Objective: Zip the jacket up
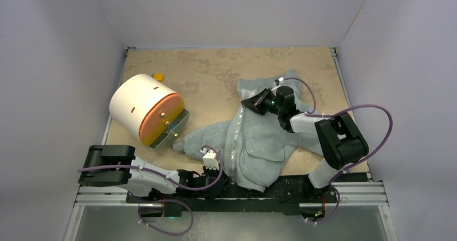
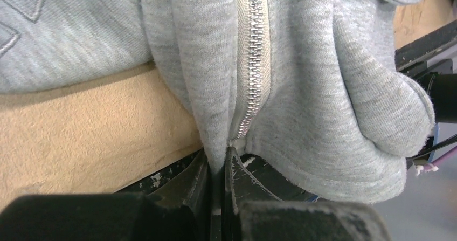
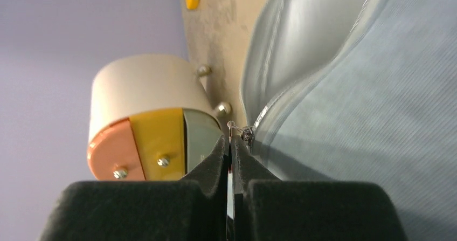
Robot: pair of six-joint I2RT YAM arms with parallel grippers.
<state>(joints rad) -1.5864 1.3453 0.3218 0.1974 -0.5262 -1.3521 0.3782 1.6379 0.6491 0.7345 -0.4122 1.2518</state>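
The left pincer (image 2: 220,165) pinches the jacket (image 2: 323,79) hem at its tips; hold that taut. The right pincer (image 3: 232,144), clamped on the zipper pull (image 3: 243,132), should draw straight away.

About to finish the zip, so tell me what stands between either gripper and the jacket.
Nothing visible. Left gripper: jaws shut on the jacket hem below the zipper. Right gripper: jaws shut at the slider. The drum lies off to the side.
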